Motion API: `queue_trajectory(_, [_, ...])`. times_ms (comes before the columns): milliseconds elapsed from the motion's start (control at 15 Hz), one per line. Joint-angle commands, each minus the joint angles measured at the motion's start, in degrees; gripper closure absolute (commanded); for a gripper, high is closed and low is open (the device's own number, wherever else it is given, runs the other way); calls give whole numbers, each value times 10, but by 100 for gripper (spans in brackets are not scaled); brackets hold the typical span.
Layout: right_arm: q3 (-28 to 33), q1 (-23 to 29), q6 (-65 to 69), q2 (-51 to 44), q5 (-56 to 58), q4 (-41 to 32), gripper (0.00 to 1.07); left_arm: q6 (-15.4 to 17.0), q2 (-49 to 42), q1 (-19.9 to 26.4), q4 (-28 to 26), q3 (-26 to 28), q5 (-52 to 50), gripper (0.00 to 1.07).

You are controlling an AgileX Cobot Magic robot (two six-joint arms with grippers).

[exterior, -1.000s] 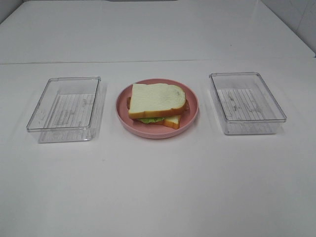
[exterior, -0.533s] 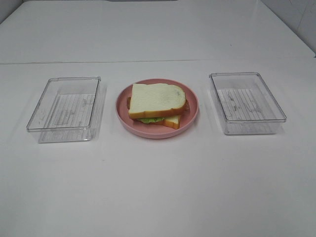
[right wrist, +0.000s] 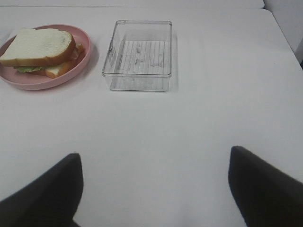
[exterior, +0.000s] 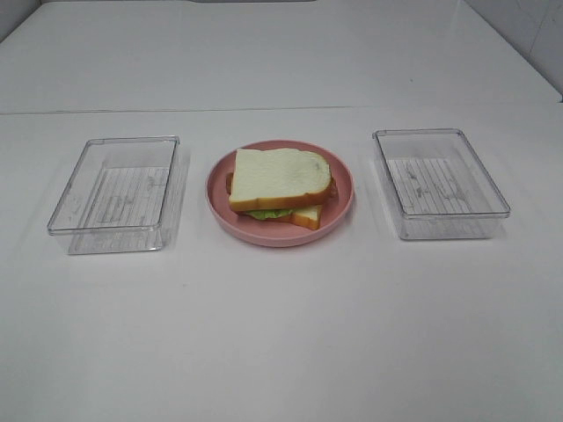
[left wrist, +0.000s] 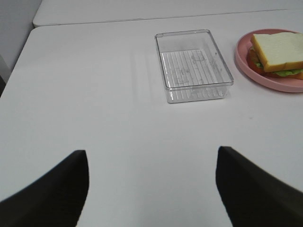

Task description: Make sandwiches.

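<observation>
1. The high view shows no arm and no tool at all; only the wrist views show them.
2. In the left wrist view the left tool (left wrist: 152,189) is only two dark finger tips, cut off by the picture's edge. They stand far apart with bare table between them, so this tool is spread wide and holds nothing.
3. The right tool (right wrist: 154,189) looks the same in the right wrist view: two dark tips cut off at the edge, spread wide, holding nothing.
4. The sandwich (exterior: 280,186) lies on a round pink plate (exterior: 343,207) in the middle of the white table (exterior: 281,334).
5. The top bread slice hides most of what is inside. Only a bit of green lettuce, a thin reddish strip and a corner of the lower slice peek out. No cheese can be made out.
6. In the left wrist view the sandwich and plate are cut off at the picture's edge.
7. A clear tray (exterior: 116,192) sits beside the plate toward the left edge of the table, and another clear tray (exterior: 438,182) sits toward the right edge.
8. Both tools are well apart from the sandwich, each over bare table, with a tray nearer to it than the plate.
</observation>
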State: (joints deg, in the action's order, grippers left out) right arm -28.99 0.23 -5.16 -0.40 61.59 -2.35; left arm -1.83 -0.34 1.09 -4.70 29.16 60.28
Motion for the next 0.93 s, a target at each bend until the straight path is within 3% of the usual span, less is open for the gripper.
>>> queue_trajectory(67, [2, -1, 6, -7, -7, 5, 29, -2, -11, 3, -10, -3, -7, 35])
queue_trajectory(200, [2, -1, 6, -7, -7, 5, 29, -14, -11, 3, -10, -3, -7, 35])
queue_trajectory(933, [2, -1, 6, -7, -7, 5, 29, -14, -11, 3, -10, -3, -7, 35])
